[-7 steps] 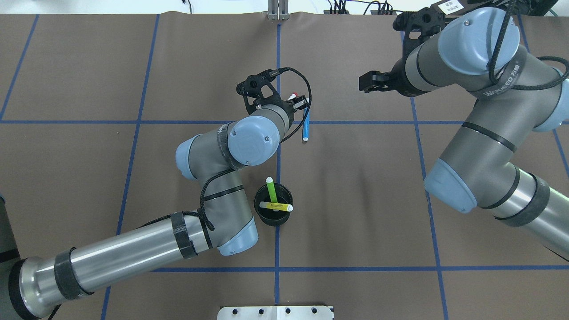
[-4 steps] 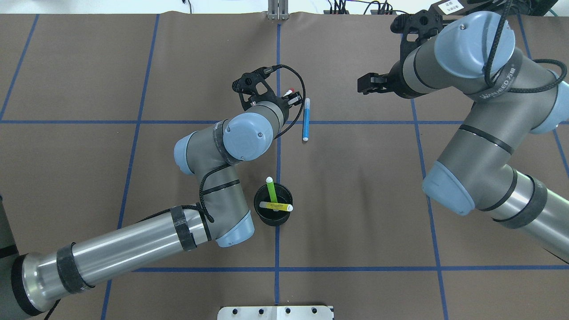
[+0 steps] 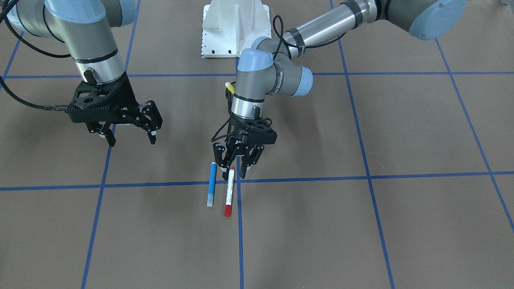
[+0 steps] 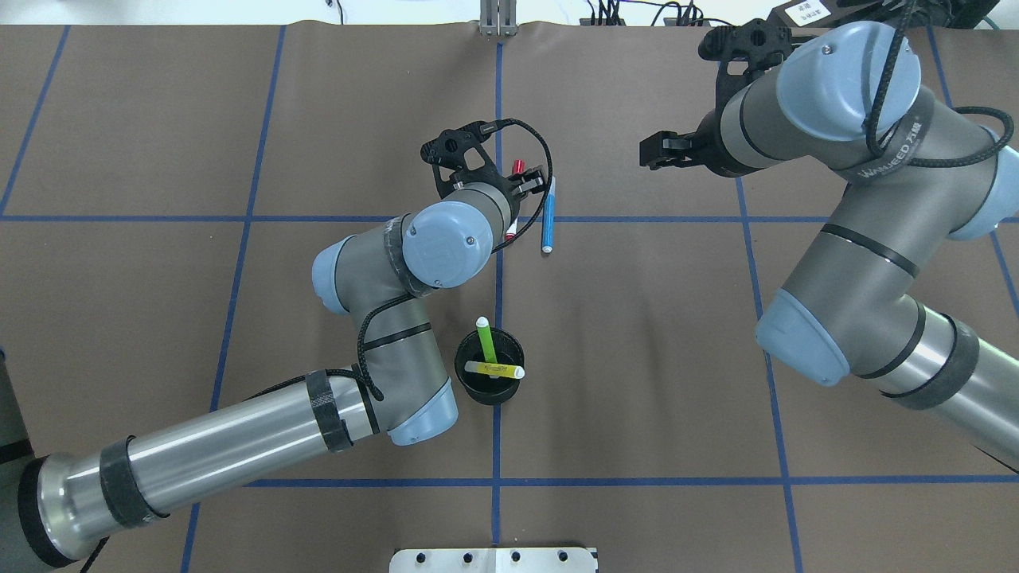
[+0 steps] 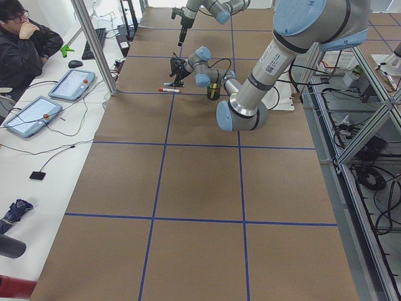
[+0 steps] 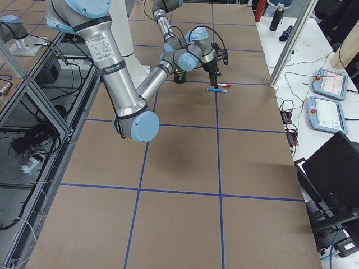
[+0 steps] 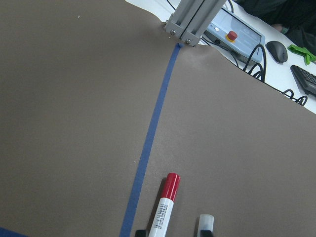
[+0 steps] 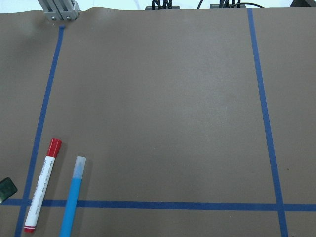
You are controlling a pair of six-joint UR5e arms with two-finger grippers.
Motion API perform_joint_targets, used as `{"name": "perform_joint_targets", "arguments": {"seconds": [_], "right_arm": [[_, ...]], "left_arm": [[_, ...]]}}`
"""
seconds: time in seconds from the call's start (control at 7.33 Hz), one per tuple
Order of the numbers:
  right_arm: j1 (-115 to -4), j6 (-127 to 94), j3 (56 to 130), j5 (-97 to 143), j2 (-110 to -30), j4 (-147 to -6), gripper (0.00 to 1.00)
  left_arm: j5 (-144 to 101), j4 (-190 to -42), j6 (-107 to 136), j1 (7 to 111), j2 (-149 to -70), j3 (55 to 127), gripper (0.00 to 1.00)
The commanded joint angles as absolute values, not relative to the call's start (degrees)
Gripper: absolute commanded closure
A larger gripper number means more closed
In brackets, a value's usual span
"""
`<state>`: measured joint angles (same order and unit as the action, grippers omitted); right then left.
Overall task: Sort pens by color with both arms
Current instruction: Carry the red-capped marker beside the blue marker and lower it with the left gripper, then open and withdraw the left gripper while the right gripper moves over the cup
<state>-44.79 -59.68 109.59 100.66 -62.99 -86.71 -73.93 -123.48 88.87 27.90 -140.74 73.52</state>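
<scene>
We see the white pen with a red cap (image 3: 229, 192) lying flat on the brown worktop (image 3: 361, 224), just beside the blue pen (image 3: 211, 184) and roughly parallel to it. The left tool (image 3: 233, 167) points down over its white end, fingers spread either side. The right tool (image 3: 131, 141) hangs spread too, well apart. Blue tape lines (image 3: 321, 178) grid the worktop

black mesh cup (image 4: 475, 391), blue-taped brown table (image 4: 637, 358)

Left gripper (image 3: 234, 165) low, jaws apart; right gripper (image 3: 127, 135) high, jaws spread.
</scene>
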Motion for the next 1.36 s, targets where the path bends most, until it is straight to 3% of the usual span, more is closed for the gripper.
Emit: {"name": "perform_joint_targets", "arguments": {"seconds": [0.0, 0.27, 0.68, 1.23], "right_arm": [[-43.95, -59.68, 109.95, 98.98, -62.76, -86.14, 0.00], [-42.72, -59.76, 110.04, 98.27, -59.87, -86.04, 0.00], [-35.62, -59.77, 110.48, 94.92, -55.30, -86.04, 0.00], [-27.00, -58.89, 111.62, 95.71, -53.70, -86.31, 0.01]], "left_arm": [[-83.17, -108.27, 85.80, 31.61, -140.54, 85.37, 0.00], [-88.39, -97.86, 79.84, 35.84, -140.01, 91.48, 0.00], [-98.76, -97.47, 69.46, 44.88, -131.59, 95.61, 0.00], [-108.00, -98.00, 64.96, 50.71, -127.88, 95.63, 0.00]]}}
